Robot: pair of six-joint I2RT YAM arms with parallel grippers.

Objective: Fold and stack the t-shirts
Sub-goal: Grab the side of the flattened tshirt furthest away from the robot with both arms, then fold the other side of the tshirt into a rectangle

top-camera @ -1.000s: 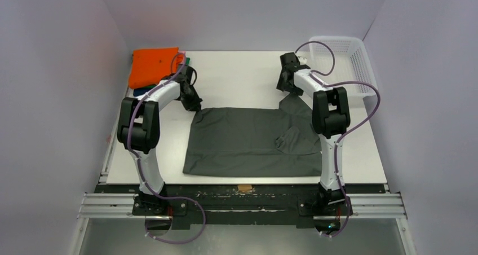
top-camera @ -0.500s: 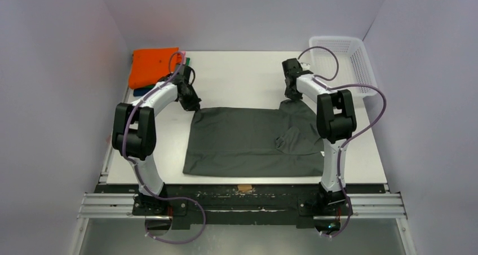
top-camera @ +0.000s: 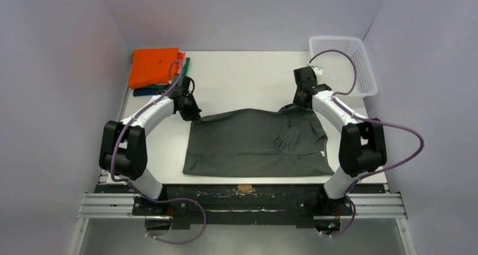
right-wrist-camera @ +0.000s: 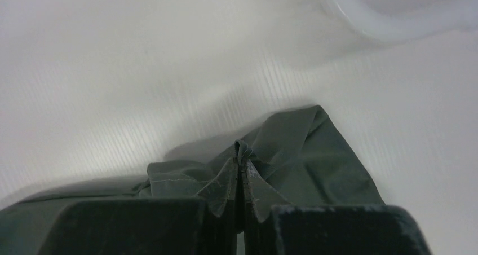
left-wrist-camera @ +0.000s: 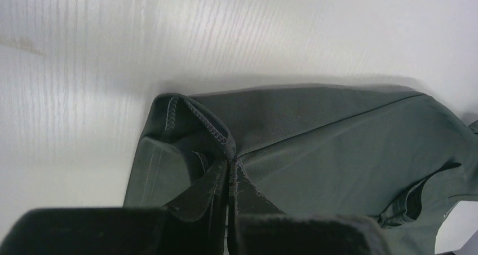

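Charcoal shirt (top-camera: 253, 145) corners between both jaws

Right jaws closed on grey shirt (top-camera: 253, 145) corner; far edge bowed, perhaps lifted.

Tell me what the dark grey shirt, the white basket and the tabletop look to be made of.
The dark grey shirt looks like soft matte cloth: it creases and has a stitched hem. The white basket is likely hard plastic, a mesh of small holes. The tabletop is a smooth white board, perhaps fluted plastic, given the fine parallel ribs in the wrist views.
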